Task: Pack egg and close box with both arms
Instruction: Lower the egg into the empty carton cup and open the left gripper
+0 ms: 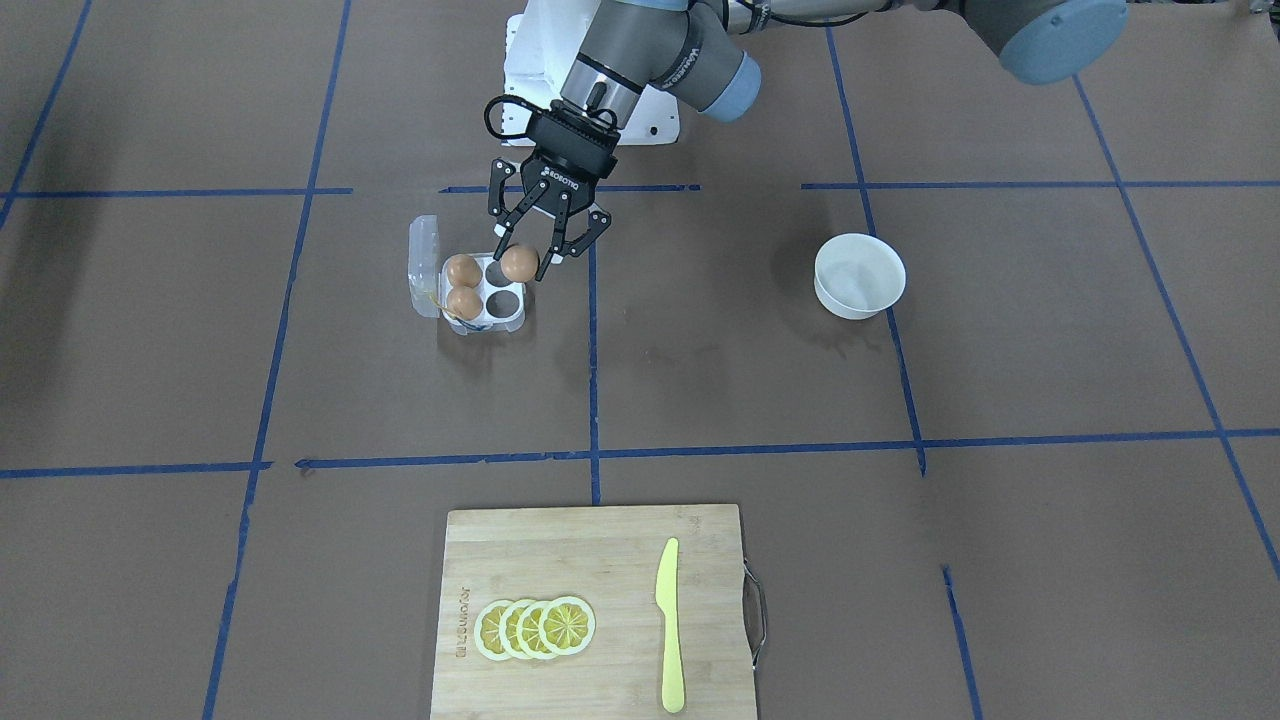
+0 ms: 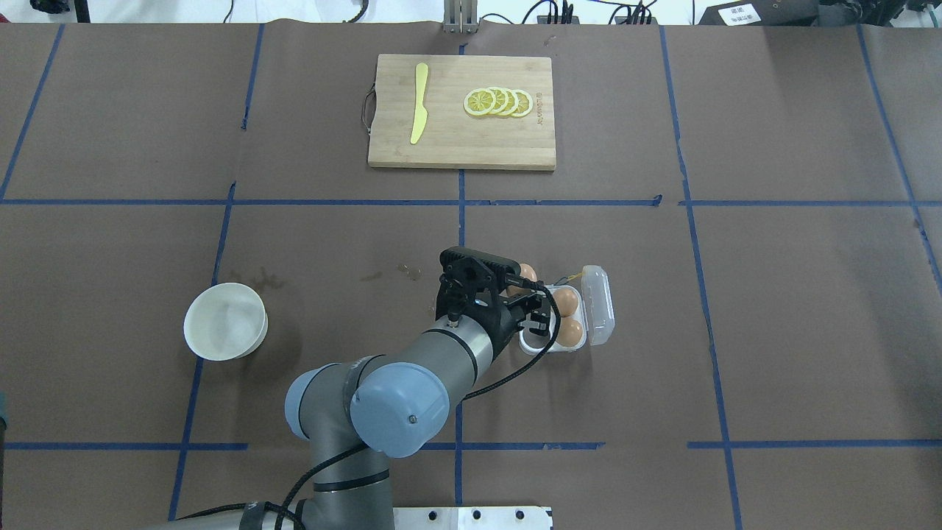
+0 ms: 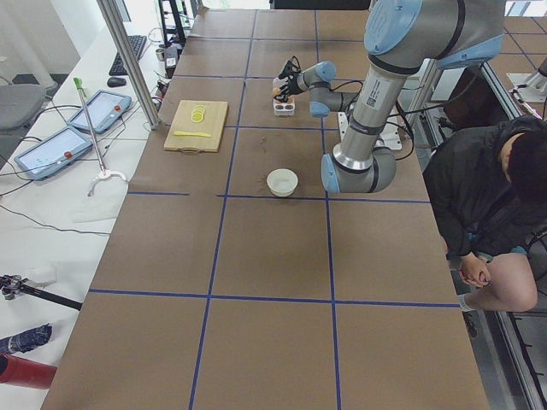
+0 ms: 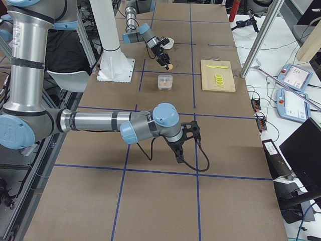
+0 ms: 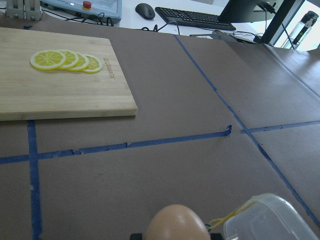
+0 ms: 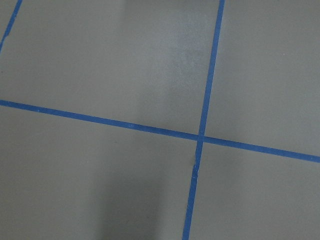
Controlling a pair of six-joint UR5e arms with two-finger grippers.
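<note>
Pinching the egg [image 1: 519, 264] between its fingertips, my left gripper [image 1: 527, 256] hangs just above the box [image 1: 512, 318]. It is on the side of the box away from the lid [image 1: 425, 250]. Two cells lie bare on that side, and I cannot tell which of them the egg is over. I judge that the grip across the egg's middle keeps it from rolling as I lower it. The lid lies folded flat beside the box, so nothing blocks the way down. Two other eggs [image 1: 461, 269] sit in the cells next to the lid, touching neither my fingers nor the egg I carry.

My right gripper [image 4: 178, 158] hangs over bare paper, well apart from the box, and I cannot tell how its jaws stand. I take it that it waits there because closing the lid will need both arms.

The table [image 2: 773, 294] is covered in brown paper crossed by blue tape [image 6: 200, 136]. A white bowl [image 1: 850, 305] stands well apart from the box, on the side away from the lid. Beyond the box from my base lies a cutting board [image 1: 600, 560] with lemon slices [image 1: 535, 628] and a yellow knife [image 1: 668, 630]. Farther still from the box is a white bench with a keyboard [image 5: 195, 19] and tablets [image 3: 51, 149]. A person [image 3: 487, 196] sits bent forward on my base's side, far from the box.
</note>
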